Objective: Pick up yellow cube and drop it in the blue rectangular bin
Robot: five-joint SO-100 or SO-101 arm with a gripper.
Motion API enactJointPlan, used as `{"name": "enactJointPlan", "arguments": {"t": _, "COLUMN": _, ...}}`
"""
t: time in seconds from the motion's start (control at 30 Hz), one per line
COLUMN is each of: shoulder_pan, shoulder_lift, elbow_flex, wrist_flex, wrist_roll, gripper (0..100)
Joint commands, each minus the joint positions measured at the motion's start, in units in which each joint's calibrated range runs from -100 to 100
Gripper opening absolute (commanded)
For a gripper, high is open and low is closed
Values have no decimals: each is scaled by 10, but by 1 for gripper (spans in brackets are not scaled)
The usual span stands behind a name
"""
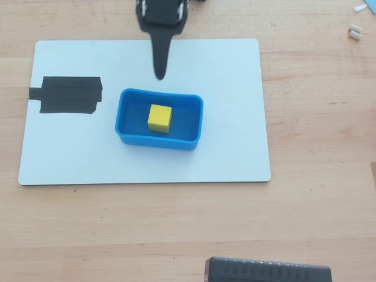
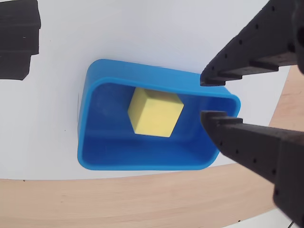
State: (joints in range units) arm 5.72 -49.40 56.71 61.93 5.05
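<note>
The yellow cube lies inside the blue rectangular bin, near the bin's middle, on a white board. In the wrist view the cube rests on the floor of the bin, turned a little. My gripper hangs above the board just behind the bin's far wall, black and pointing down. In the wrist view the gripper is empty, its two black fingers a narrow gap apart over the bin's right rim, and clear of the cube.
The white board lies on a wooden table. A black tape patch sits on the board's left side. A dark grey object lies at the table's near edge. Small white bits lie at the far right.
</note>
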Motion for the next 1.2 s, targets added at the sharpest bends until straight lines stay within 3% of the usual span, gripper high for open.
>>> {"name": "enactJointPlan", "arguments": {"t": 0.0, "shoulder_pan": -34, "shoulder_lift": -89, "elbow_flex": 51, "wrist_flex": -4, "wrist_roll": 3, "gripper": 3}}
{"name": "enactJointPlan", "arguments": {"t": 0.17, "shoulder_pan": -103, "shoulder_lift": -186, "elbow_flex": 141, "wrist_flex": -6, "wrist_roll": 0, "gripper": 0}}
{"name": "enactJointPlan", "arguments": {"t": 0.57, "shoulder_pan": -64, "shoulder_lift": -466, "elbow_flex": 363, "wrist_flex": -2, "wrist_roll": 1, "gripper": 0}}
{"name": "enactJointPlan", "arguments": {"t": 1.17, "shoulder_pan": -46, "shoulder_lift": -469, "elbow_flex": 365, "wrist_flex": 55, "wrist_roll": 1, "gripper": 0}}
